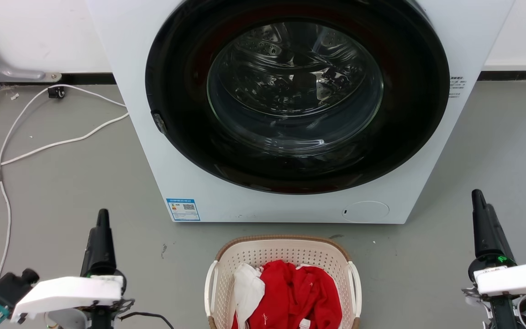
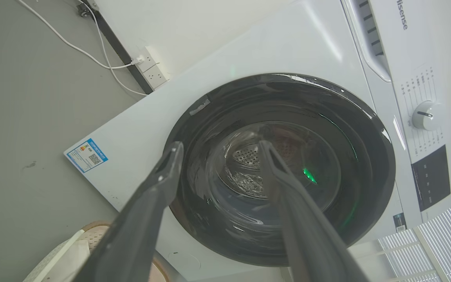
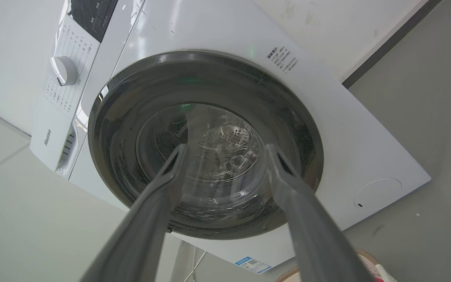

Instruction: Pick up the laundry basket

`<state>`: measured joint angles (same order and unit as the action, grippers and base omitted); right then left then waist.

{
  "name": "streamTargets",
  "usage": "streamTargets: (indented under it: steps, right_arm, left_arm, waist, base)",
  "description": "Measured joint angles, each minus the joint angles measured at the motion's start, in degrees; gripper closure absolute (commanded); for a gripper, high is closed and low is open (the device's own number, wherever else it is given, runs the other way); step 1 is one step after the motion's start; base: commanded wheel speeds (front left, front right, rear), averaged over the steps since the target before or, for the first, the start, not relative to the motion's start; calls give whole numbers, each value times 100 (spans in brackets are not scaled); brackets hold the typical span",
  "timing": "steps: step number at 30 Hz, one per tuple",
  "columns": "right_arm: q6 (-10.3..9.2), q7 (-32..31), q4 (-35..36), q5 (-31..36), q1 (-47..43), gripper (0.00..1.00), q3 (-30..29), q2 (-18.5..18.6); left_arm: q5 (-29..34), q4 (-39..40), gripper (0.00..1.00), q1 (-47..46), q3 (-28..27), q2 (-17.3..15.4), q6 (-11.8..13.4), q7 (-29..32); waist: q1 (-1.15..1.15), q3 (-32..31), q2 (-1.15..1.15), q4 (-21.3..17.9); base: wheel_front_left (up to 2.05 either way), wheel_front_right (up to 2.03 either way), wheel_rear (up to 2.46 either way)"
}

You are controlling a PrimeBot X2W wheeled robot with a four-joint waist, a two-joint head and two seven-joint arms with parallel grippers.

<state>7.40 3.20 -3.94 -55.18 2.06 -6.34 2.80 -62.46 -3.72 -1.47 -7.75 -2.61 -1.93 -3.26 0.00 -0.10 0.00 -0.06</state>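
Left pincer [image 2: 219,145] and right pincer [image 3: 226,148] are both spread wide and hold nothing, well apart on either side of the laundry basket [image 1: 286,252]. It stands on the grey floor [image 1: 62,196] just before the washing machine [image 1: 190,178], with red clothes [image 1: 299,292] and a white cloth [image 1: 249,288] inside.

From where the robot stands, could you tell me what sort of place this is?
Probably a laundry area: a front-loading washing machine by the wall, a laundry basket of clothes on the floor before it.
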Motion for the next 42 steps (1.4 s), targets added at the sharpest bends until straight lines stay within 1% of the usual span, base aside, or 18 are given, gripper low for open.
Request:
streamTargets:
  steps: [4, 8, 15, 19, 28, 35, 39, 42]
  right_arm:
    - [0, 83, 182, 577, 0, 0, 20, 0]
    - [1, 155, 324, 1161, -3, 0, 120, 0]
    - [0, 281, 533, 1881, -79, 0, 226, 0]
    - [0, 343, 619, 2253, -96, 0, 254, 0]
    - [1, 485, 710, 3093, -176, 0, 314, 1]
    - [1, 588, 711, 3664, -229, 0, 366, 1]
    - [1, 643, 677, 3972, -266, 0, 368, 2]
    - [1, 688, 616, 4174, -283, 0, 367, 2]
  left_arm:
    - [760, 303, 0, 21, 277, -3, 65, -76]
    - [1427, 480, 0, 90, 560, -2, 180, -149]
    - [2402, 760, 0, 101, 933, -18, 315, -272]
    - [2839, 882, 0, 104, 1203, -127, 457, -335]
    - [3541, 1027, 0, 105, 1880, -523, 951, -468]
    - [3895, 1081, 0, 74, 2363, -782, 1314, -580]
    - [4092, 1071, 0, 28, 2602, -911, 1457, -637]
    - [4157, 1015, 0, 25, 2744, -951, 1477, -677]
  waist:
    - [0, 8, 0, 1]
    - [0, 16, 0, -1]
    - [0, 27, 0, -9]
    - [0, 23, 0, -14]
    - [0, 1, 0, -22]
    - [0, -4, 0, -31]
    - [0, -1, 0, -30]
    - [0, 2, 0, -28]
  base:
    - [0, 0, 0]
    - [0, 0, 0]
    - [0, 0, 0]
    - [0, 0, 0]
    - [0, 0, 0]
    - [0, 0, 0]
    - [0, 0, 0]
    - [0, 0, 0]
